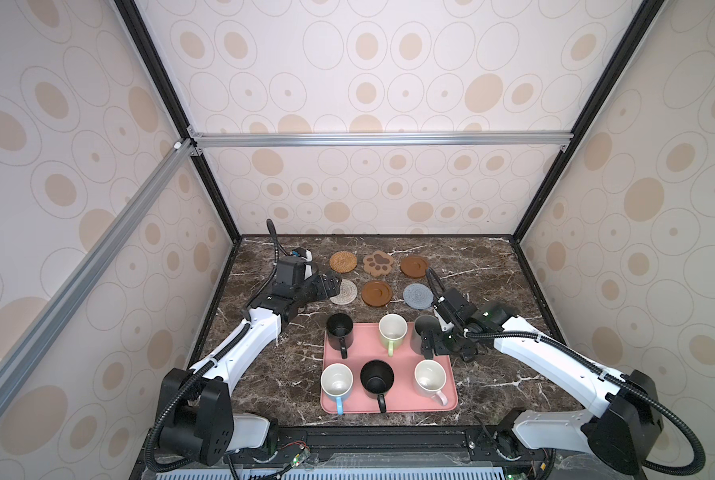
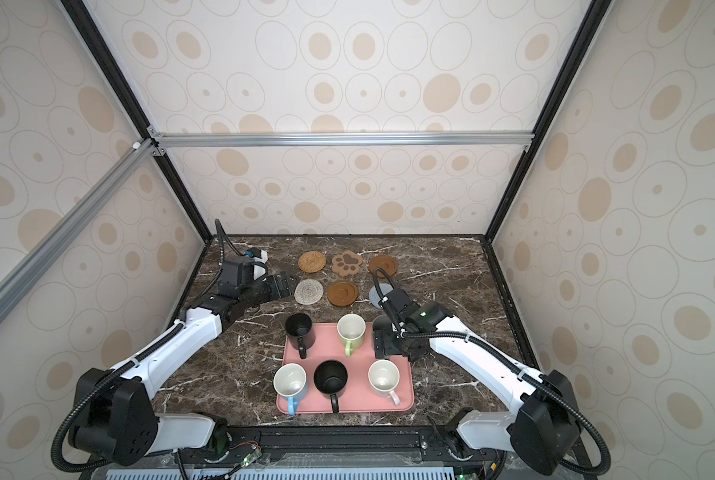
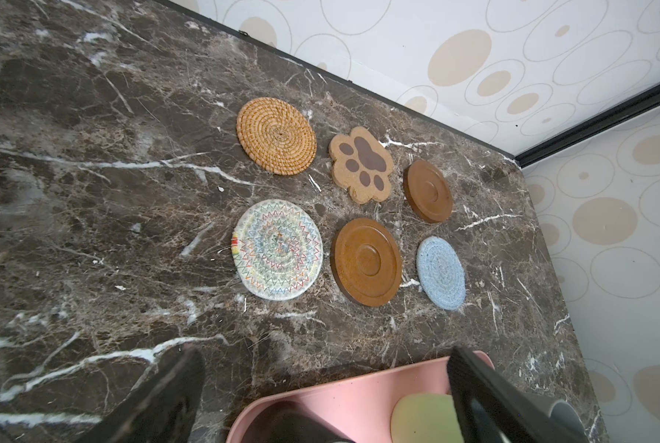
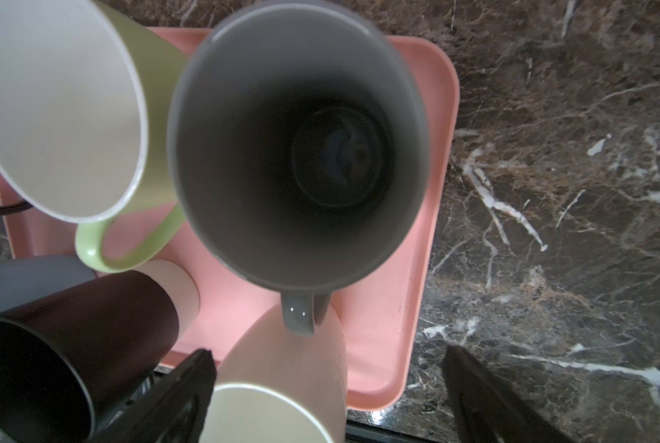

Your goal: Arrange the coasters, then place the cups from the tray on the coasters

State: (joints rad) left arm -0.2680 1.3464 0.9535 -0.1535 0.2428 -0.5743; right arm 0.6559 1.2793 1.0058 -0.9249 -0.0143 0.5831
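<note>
Six coasters lie in two rows of three at the back of the table: rattan (image 1: 343, 262), paw-shaped (image 1: 378, 263) and brown disc (image 1: 414, 266) behind; beige woven (image 1: 345, 293), brown disc (image 1: 376, 293) and grey-blue (image 1: 418, 296) in front. The pink tray (image 1: 366, 349) holds several cups: black (image 1: 340, 328), green (image 1: 393, 328), grey (image 1: 424, 323), light blue (image 1: 337, 380), black (image 1: 377, 376), pink (image 1: 430, 376). My left gripper (image 1: 331, 286) hovers open and empty at the beige coaster's left edge. My right gripper (image 4: 328, 364) is open above the tray's right side, by the grey cup's (image 4: 297, 145) handle, holding nothing.
Patterned walls with black frame posts close in the dark marble table (image 1: 493, 291) on three sides. The tray's front edge lies near the table's front rail (image 1: 389, 436). Bare marble lies left of the tray and to the right of the coasters.
</note>
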